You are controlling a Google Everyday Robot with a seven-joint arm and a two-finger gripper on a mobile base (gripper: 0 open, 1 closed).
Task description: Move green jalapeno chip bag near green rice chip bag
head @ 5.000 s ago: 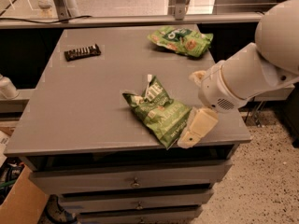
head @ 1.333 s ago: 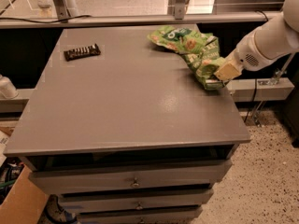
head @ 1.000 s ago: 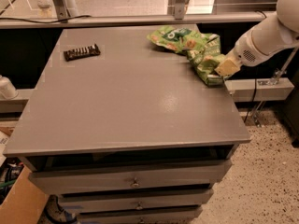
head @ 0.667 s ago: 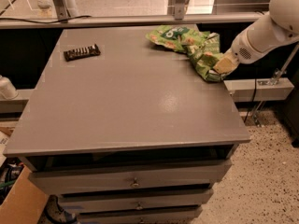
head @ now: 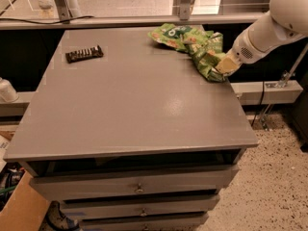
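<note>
The green jalapeno chip bag (head: pixel 206 56), olive-green and crinkled, lies at the table's far right edge. Its upper end touches the brighter green rice chip bag (head: pixel 174 35), which lies flat at the back of the table. My gripper (head: pixel 225 64) comes in from the right on a white arm. Its tan fingers are closed on the jalapeno bag's right lower end, low over the table edge.
A dark candy bar (head: pixel 84 54) lies at the back left of the grey table (head: pixel 134 109). Drawers sit below the front edge. A counter rail runs behind the table. A cardboard box (head: pixel 19 211) stands on the floor at the lower left.
The jalapeno bag has gone from the table's front middle to the far right beside the rice bag. Over the last second my gripper shifted slightly up and back with it.
</note>
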